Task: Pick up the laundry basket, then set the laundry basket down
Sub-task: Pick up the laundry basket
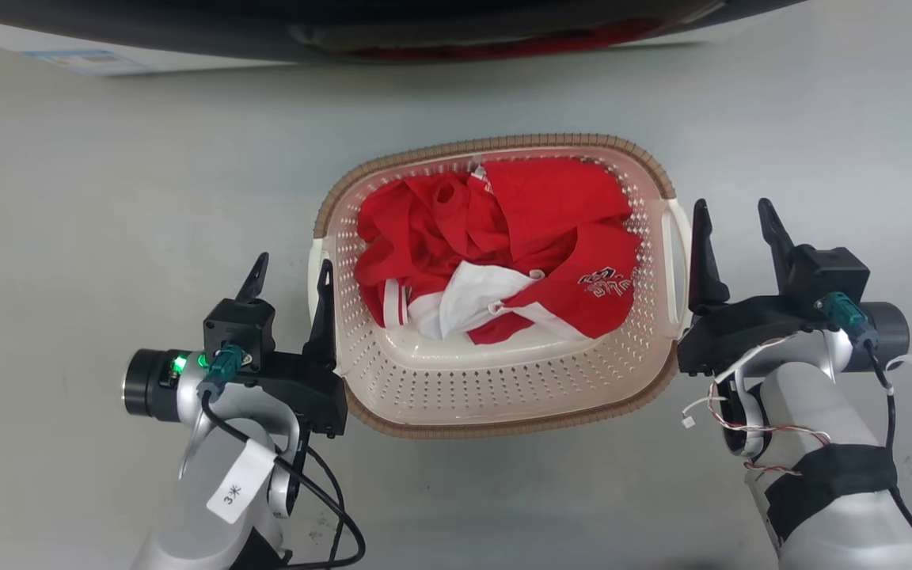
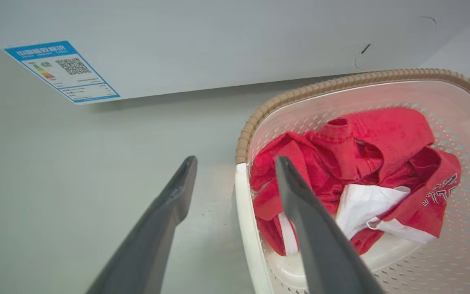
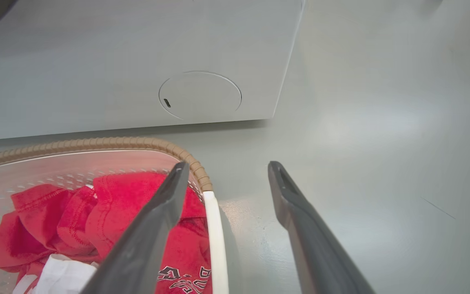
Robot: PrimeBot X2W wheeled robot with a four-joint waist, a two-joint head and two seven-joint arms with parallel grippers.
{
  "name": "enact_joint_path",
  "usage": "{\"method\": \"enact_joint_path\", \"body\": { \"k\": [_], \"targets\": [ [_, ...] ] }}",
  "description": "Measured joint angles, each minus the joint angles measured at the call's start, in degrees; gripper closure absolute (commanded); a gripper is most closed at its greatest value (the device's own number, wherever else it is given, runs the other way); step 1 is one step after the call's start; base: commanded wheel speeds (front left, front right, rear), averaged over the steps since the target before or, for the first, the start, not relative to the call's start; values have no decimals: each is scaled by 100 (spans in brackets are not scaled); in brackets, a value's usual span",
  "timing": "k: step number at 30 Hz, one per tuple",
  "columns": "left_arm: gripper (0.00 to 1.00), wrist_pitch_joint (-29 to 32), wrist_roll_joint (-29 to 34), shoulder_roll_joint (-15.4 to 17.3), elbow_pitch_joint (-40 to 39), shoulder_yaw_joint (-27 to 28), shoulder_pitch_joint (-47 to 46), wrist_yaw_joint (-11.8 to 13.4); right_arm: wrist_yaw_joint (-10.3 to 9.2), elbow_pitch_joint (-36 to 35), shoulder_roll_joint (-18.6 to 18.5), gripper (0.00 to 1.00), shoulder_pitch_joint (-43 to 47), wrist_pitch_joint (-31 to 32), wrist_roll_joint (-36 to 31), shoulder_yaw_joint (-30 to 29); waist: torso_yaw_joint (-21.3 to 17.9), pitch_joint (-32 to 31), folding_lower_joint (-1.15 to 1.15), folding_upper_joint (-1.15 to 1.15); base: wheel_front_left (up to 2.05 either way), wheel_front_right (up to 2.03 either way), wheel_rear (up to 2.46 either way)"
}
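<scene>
The laundry basket (image 1: pixel 495 392) stands on the grey floor, pale perforated plastic with a brown woven-look rim, holding red and white clothes (image 1: pixel 503 237). My left gripper (image 1: pixel 294 263) is open astride its white left handle (image 1: pixel 313 273). In the left wrist view this gripper (image 2: pixel 236 160) has one finger outside over the floor and the other over the clothes, with the handle (image 2: pixel 247 220) between them. My right gripper (image 1: pixel 731 204) is open at the right handle (image 1: pixel 674 237). In the right wrist view it (image 3: pixel 227 164) straddles that handle (image 3: pixel 215 232) the same way.
A white washing machine panel (image 2: pixel 218 49) with a blue energy label (image 2: pixel 61 69) stands just beyond the basket. Its round cover (image 3: pixel 200 96) shows in the right wrist view, and its dark door (image 1: pixel 424 32) is at the top of the head view. Grey floor lies on both sides.
</scene>
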Motion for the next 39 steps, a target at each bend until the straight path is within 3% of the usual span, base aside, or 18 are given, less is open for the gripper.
{"method": "enact_joint_path", "body": {
  "k": [16,39],
  "targets": [
    [0,-2,-791,-3,734,-580,-353,11,77,804,-14,0,-506,-46,318,767,-104,447,-1,0,0,0,0],
    [0,84,-1885,-18,1402,-1160,-816,162,77,2016,-24,0,-1211,-38,736,1131,-62,750,-1,-1,0,0,0]
  ]
}}
